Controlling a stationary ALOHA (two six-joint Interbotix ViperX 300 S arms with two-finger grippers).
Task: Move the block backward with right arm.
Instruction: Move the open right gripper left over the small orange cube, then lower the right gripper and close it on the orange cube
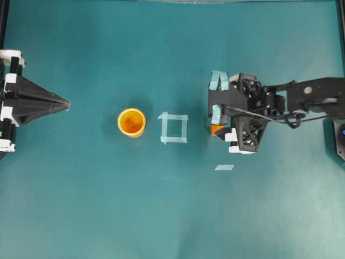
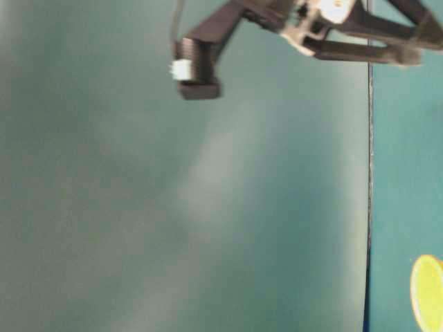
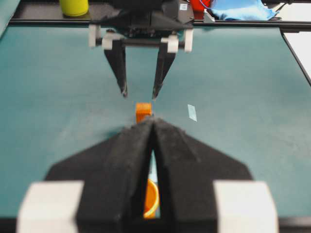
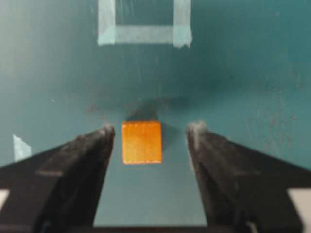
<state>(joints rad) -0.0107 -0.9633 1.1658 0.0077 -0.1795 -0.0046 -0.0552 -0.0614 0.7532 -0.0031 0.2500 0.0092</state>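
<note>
In the right wrist view, the right gripper (image 4: 149,141) is standing wide open with nothing in it, its 2 dark fingers (image 4: 82,160) flanking the block (image 4: 142,142). The block is sitting flat on the teal table (image 4: 243,73) between the fingertips, nearer the finger on the left of that view and with a clear gap to the other. Neither finger is touching it, as far as the view shows.

The block is looking like a small, rigid cube with flat, smooth faces. It is probably light, and unlikely to deform or break under a pinch. Its 2 side faces are lying parallel to the finger pads, so taking it across those faces, low and centred, looks soundest; an off-centre squeeze could twist it or let it slip.

Just beyond the block, a square outline of pale tape (image 4: 144,22) is lying on the table. In the overhead view the block (image 1: 216,130) is peeking out beside the right gripper (image 1: 216,105), the tape square (image 1: 174,128) next, then the orange cup (image 1: 131,122).

Farthest off, the left gripper (image 1: 66,103) is resting with its jaws together, holding nothing, well apart from everything.
</note>
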